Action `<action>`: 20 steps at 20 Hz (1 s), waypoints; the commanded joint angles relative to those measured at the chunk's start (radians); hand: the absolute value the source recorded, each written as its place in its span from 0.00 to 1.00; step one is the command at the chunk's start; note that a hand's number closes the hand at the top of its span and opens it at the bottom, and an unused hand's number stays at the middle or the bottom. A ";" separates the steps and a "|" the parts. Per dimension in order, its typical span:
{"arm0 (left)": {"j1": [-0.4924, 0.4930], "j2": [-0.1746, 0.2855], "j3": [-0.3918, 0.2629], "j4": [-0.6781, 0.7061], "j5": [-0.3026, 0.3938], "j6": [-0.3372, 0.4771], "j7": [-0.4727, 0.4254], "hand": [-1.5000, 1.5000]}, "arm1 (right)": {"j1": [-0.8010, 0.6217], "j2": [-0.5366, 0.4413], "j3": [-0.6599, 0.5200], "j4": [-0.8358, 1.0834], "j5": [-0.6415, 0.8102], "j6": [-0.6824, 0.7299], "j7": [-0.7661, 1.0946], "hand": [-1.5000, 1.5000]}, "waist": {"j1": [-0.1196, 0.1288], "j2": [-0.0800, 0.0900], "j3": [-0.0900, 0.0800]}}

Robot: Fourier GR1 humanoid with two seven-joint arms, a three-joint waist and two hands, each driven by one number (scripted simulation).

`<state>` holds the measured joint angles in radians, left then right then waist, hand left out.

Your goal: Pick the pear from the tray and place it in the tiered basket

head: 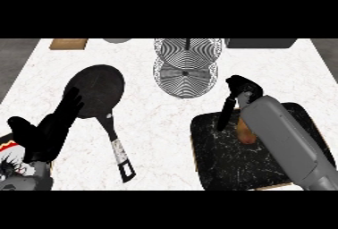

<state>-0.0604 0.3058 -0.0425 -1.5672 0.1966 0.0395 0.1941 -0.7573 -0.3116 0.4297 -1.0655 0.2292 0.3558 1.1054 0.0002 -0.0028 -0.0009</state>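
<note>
**Right hand over the tray, pear beside its fingers**

At the far left edge a red, white and black patterned thing (9,150) is showing markings that I cannot read. Just beside it I am resting my left hand (46,129), fingers straight and spread, pointing up toward the black round frying pan (97,89). The fingertips are overlapping the pan's near rim. The pan's handle, with a mottled grey grip, is running down toward me.

Behind the pan, at the counter's far edge, a brown wooden board (68,43) and a grey rounded thing (117,40) are peeking in. In the middle, the wire tiered basket (186,67) with its striped round tiers is standing on the white marble counter (152,120), well apart from the tray.

Further right, I am holding my right hand (243,87) above the far edge of the dark marbled square tray (224,165), fingers hanging fairly straight and closing on nothing. The brownish pear (246,133) is lying on the tray, just right of one fingertip, with my grey forearm hiding part of it. A dark grey box (259,43) is sitting at the far right.
</note>
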 commanded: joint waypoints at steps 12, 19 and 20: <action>0.021 -0.004 0.053 -0.002 -0.004 -0.047 -0.014 0.50 | 0.156 -0.020 0.028 0.058 0.245 -0.060 -0.060 0.00 | 0.006 0.004 0.001; 0.005 -0.036 0.036 -0.019 -0.038 -0.023 0.018 0.50 | 0.162 -0.010 -0.036 -0.006 0.164 0.138 0.035 1.00 | 0.000 0.001 0.001; 0.019 -0.037 0.041 0.031 -0.037 -0.049 -0.035 0.50 | 0.171 0.042 -0.032 -0.003 0.163 0.107 0.074 1.00 | -0.001 0.002 0.000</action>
<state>-0.0472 0.2894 0.0069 -1.5704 0.1777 -0.0080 0.1911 -0.5879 -0.3256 0.4128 -1.0725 0.4248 0.3718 1.0270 0.0010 -0.0021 -0.0014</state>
